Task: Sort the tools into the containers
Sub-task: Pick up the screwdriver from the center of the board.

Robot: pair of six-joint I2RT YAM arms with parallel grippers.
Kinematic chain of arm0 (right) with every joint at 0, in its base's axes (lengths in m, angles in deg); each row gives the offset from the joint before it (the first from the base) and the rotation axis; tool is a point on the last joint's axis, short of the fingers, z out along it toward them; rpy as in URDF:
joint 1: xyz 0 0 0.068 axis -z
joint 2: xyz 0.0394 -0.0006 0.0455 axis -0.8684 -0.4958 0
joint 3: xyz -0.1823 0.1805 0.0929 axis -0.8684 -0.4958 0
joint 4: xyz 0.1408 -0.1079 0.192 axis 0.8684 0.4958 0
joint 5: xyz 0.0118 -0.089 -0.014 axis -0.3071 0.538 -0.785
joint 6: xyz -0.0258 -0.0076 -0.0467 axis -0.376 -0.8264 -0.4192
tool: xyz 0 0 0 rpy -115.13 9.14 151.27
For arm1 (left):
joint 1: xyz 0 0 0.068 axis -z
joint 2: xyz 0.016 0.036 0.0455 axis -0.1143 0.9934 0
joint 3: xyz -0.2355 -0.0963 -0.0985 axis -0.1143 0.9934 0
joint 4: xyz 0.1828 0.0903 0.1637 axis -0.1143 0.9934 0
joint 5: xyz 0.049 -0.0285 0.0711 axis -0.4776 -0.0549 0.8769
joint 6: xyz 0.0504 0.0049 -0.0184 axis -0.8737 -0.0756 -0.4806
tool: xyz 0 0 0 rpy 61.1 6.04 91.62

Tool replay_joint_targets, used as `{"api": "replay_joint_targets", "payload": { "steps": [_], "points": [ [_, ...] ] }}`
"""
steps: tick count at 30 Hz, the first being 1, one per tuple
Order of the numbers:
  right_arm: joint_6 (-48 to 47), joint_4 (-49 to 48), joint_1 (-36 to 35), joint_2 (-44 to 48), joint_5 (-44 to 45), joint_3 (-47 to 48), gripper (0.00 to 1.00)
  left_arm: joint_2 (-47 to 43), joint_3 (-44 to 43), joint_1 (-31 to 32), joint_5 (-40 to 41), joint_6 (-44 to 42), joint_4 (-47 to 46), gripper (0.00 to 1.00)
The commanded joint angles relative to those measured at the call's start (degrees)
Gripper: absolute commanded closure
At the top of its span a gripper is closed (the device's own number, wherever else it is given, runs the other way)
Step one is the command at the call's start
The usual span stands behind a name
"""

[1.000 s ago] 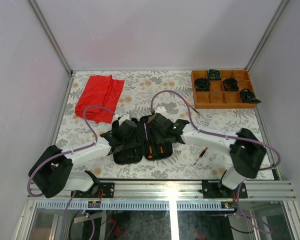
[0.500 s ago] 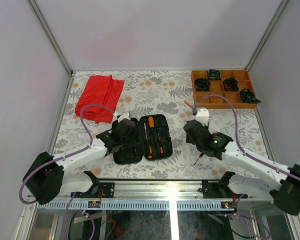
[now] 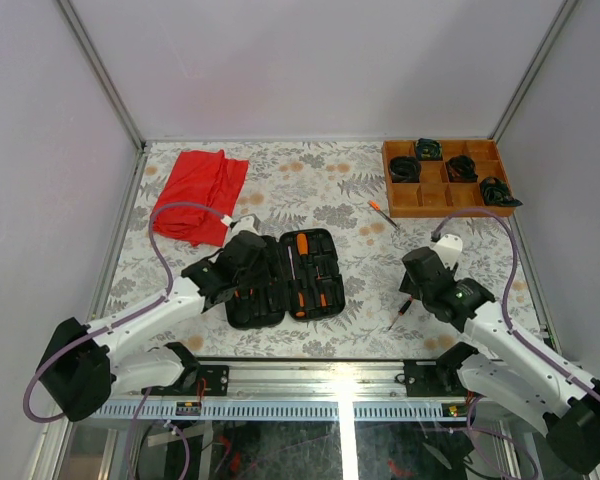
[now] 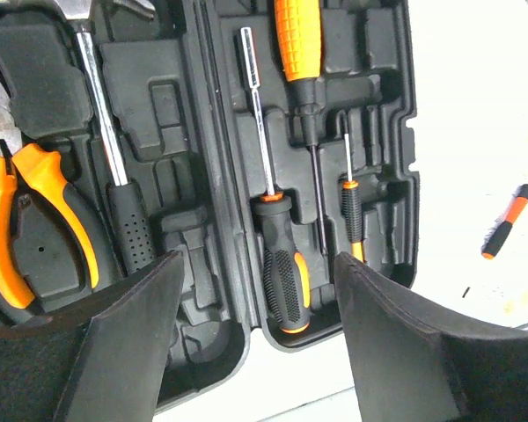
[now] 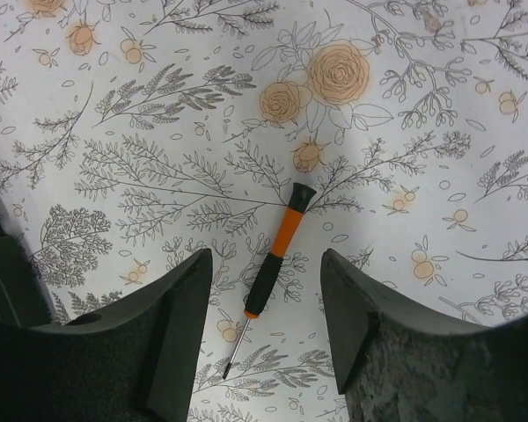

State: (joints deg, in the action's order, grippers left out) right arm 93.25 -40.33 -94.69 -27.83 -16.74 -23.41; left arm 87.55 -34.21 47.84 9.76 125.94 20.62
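Tool case (image 3: 263,308) mid-table, screwdriver (image 3: 399,314) right of it (second screwdriver (image 3: 382,213) farther back), tray (image 3: 440,211) far-right.

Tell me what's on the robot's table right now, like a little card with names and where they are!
tool case: open, with pliers, hammer and screwdrivers inside
left gripper: open, over the case, holding nothing
right gripper: open, above a small screwdriver lying on the table
other loose screwdriver: on the table near the wooden tray
red cloth: far left
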Motion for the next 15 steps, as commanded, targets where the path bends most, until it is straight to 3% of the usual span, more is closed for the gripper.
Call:
{"api": "replay_joint_targets", "payload": {
  "steps": [1,15],
  "points": [
    [5.32,1.7,1.81,0.73,-2.19,-0.49,0.4,-1.72,-2.45,0.3,2.19,-1.24,1.93,0.32],
    [11.16,-4.87,3.67,-7.95,-6.13,-6.05,0.43,-1.16,-1.8,0.3,2.11,-0.73,2.13,0.32]
  ]
}}
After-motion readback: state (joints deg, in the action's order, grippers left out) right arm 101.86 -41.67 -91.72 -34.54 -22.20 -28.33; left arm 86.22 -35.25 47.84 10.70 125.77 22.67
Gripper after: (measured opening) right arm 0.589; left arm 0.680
